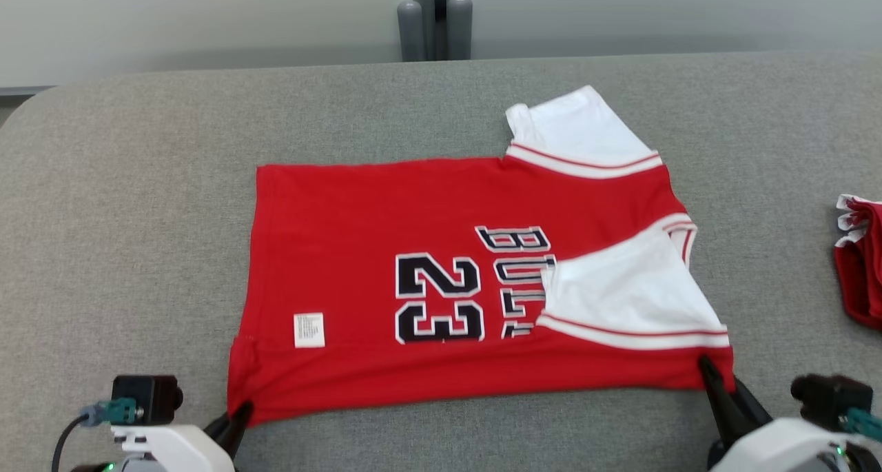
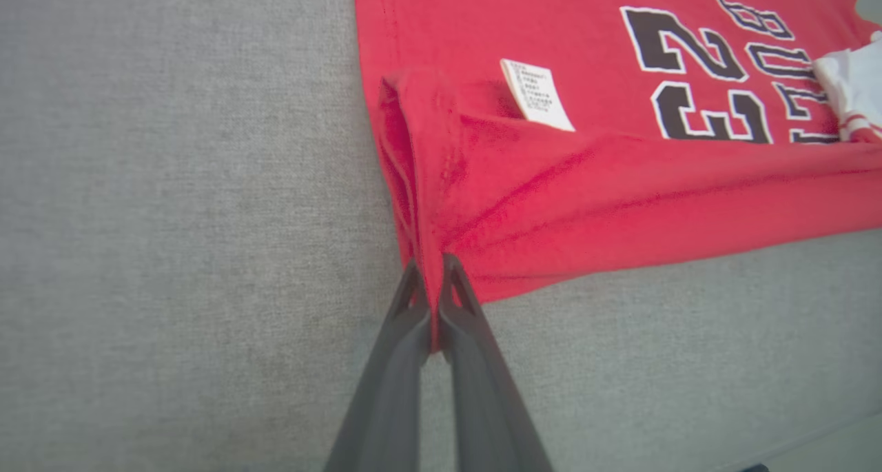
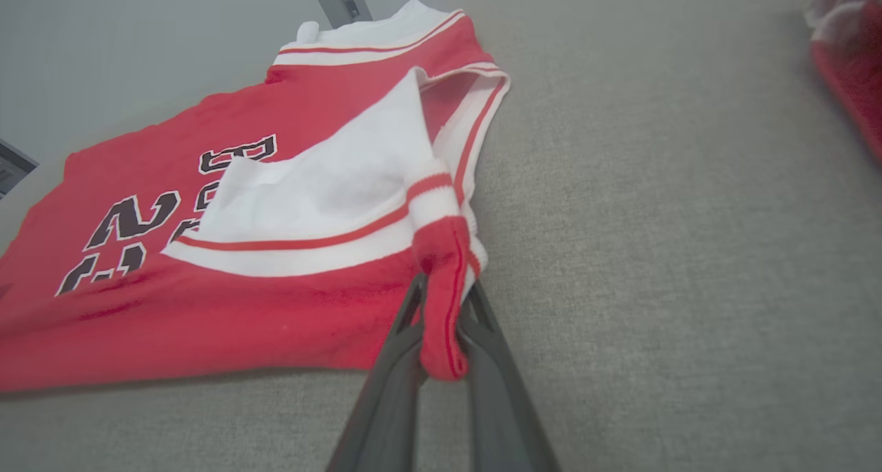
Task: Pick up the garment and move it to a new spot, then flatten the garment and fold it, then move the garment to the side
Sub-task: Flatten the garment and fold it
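The jersey (image 1: 441, 286) lies on the padded surface (image 1: 138, 182), a cloth bundle (image 1: 861, 272) well right of it. The left gripper (image 1: 240, 411) and right gripper (image 1: 705, 367) pinch its near corners.

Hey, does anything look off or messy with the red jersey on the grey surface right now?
Yes. A white flap of the jersey is folded over the lettering, hiding part of it. The near edge is puckered where the left gripper and right gripper pinch its corners.
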Motion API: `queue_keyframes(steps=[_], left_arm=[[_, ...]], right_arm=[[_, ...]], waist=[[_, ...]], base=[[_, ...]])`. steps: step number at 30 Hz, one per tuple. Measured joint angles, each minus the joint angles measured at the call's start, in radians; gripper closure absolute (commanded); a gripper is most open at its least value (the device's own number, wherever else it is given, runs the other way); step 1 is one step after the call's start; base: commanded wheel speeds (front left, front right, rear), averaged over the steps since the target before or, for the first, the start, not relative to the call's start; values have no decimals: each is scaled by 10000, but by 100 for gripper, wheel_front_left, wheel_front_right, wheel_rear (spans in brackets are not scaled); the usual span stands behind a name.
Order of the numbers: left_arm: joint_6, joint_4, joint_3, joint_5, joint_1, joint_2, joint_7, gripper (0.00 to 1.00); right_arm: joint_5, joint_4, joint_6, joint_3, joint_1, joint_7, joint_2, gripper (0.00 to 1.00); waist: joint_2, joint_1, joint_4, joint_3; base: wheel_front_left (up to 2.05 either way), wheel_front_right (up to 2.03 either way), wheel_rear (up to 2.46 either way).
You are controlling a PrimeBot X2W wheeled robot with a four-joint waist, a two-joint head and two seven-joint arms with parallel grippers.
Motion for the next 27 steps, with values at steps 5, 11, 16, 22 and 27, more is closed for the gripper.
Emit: queue_keyframes(steps=[5, 11, 16, 22, 27], left_arm=[[249, -416, -17, -153, 555, 153, 144, 100], [493, -725, -82, -403, 1150, 153, 332, 100], [625, -698, -36, -483, 1273, 107, 263, 54], [894, -523, -130, -336, 1280, 209, 447, 0], [1294, -541, 284, -128, 1272, 58, -276, 0]], right_arm=[[-23, -945, 2, -366, 1121, 522, 215, 100], [-10, -1450, 2, -779, 2025, 986, 293, 100], [320, -1404, 2, -706, 2116, 1237, 297, 47], [161, -1570, -2, -840, 2031, 1281, 293, 0], [-163, -1879, -2, -1465, 1516, 947, 290, 0]], waist=[[0, 0, -52, -89], [0, 1, -122, -83], [0, 0, -132, -56], [0, 0, -110, -162], [0, 0, -175, -306]], base=[[0, 0, 0], [0, 0, 0], [0, 0, 0], [0, 0, 0], [0, 0, 0]])
